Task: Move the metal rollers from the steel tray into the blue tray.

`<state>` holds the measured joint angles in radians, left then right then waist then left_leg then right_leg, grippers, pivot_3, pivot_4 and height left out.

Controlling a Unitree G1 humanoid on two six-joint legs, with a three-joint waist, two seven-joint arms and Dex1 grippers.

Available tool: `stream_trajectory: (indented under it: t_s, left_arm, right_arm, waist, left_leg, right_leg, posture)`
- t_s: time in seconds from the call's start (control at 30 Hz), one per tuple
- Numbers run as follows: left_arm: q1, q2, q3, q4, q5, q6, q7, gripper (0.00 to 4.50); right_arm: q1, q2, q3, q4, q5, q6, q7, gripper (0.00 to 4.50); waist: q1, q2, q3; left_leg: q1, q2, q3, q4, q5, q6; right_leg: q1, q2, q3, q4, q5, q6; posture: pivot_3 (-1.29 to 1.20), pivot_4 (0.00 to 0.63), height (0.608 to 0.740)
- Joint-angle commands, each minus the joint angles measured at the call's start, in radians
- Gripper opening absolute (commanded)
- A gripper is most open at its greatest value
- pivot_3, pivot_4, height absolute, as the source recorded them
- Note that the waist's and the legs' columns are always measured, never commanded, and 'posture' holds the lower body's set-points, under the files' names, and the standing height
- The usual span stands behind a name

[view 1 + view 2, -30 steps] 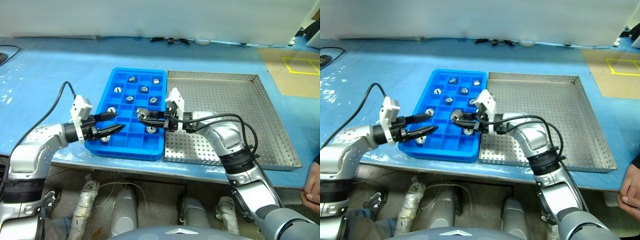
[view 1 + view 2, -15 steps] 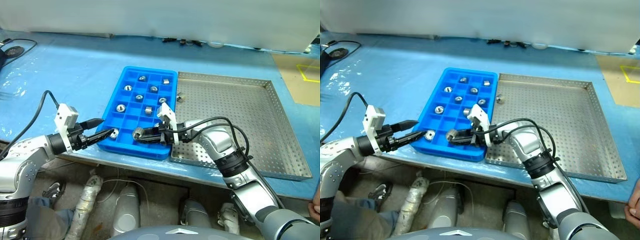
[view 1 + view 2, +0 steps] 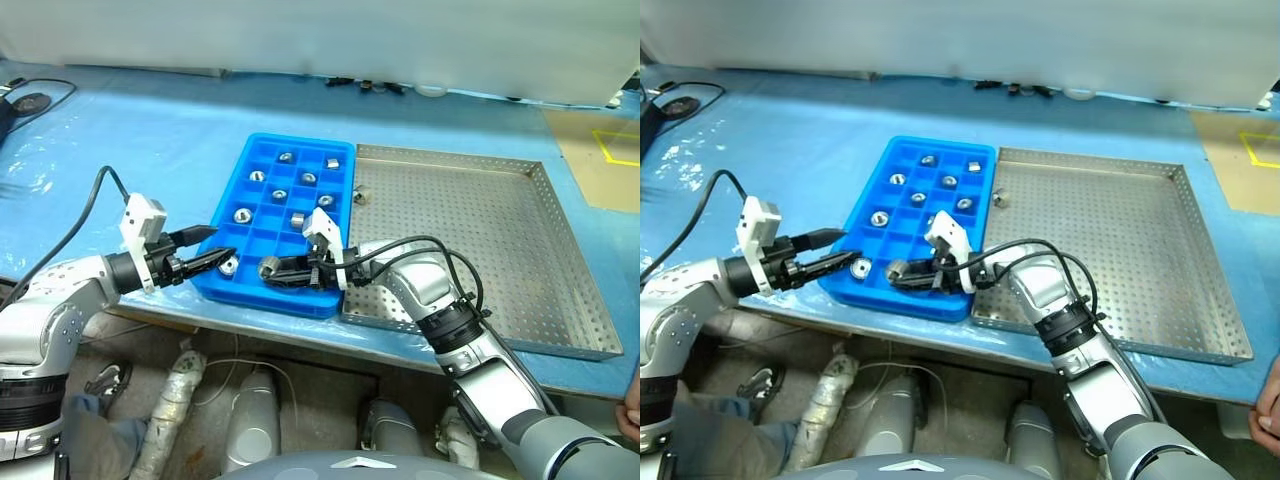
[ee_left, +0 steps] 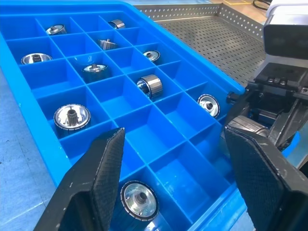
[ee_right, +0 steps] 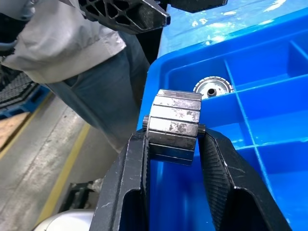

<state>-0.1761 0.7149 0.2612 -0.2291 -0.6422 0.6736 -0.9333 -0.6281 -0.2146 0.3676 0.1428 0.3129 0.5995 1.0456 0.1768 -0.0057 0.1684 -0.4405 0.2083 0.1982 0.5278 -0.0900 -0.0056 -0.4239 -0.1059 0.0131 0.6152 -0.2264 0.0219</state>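
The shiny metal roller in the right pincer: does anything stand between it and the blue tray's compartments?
Nothing visible does. The shiny metal roller, clamped in the right pincer, hangs over the bright blue plastic grid tray at its near edge; the left pincer is open beside it.

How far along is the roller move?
Nearly finished. About nine rollers already sit in the blue tray. The right end effector grips another roller over the blue tray's near row. One roller remains in the steel tray. The left end effector waits open.
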Motion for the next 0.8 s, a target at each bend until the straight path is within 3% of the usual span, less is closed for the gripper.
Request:
stream_trajectory:
  t_s: [0.03,0.13,0.5,0.8]
  left_arm:
    - [-0.027,0.016,-0.004,0.01,-0.005,-0.012,-0.012,3.47]
    - [-0.057,0.015,-0.02,0.033,-0.001,-0.018,-0.018,3.47]
    - [-0.2,-0.012,-0.092,0.156,0.031,-0.059,-0.055,3.47]
    - [-0.461,-0.175,-0.207,0.41,0.146,-0.187,-0.033,3.47]
  right_arm:
    - [0.006,-0.011,-0.007,-0.021,-0.004,-0.016,0.0,1.85]
    - [0.002,-0.015,-0.015,-0.02,-0.008,-0.007,-0.016,2.76]
    - [0.006,-0.046,-0.133,-0.096,0.043,-0.002,-0.085,2.76]
    - [-0.065,-0.059,-0.351,0.0,0.021,-0.114,-0.291,2.76]
  waist:
    - [0.0,0.0,0.0]
    - [0.0,0.0,0.0]
    - [-0.008,-0.001,-0.001]
    - [-0.043,-0.001,-0.001]
  left_leg:
    - [0.0,0.0,0.0,0.0,0.0,0.0]
    - [0.0,0.0,0.0,0.001,0.0,0.0]
    - [0.001,-0.001,0.0,0.003,0.001,-0.002]
    - [0.0,-0.001,0.0,0.009,0.003,-0.004]
  right_leg:
    - [0.0,0.0,0.0,0.0,0.0,0.0]
    - [0.0,-0.001,0.0,0.001,0.0,0.0]
    - [0.001,-0.001,0.0,0.006,0.0,0.0]
    - [0.001,-0.001,0.001,0.009,0.0,0.0]
  posture:
    - [0.2,0.15,0.74]
    - [0.18,0.15,0.74]
    - [0.1,0.15,0.74]
    - [-0.03,0.15,0.74]
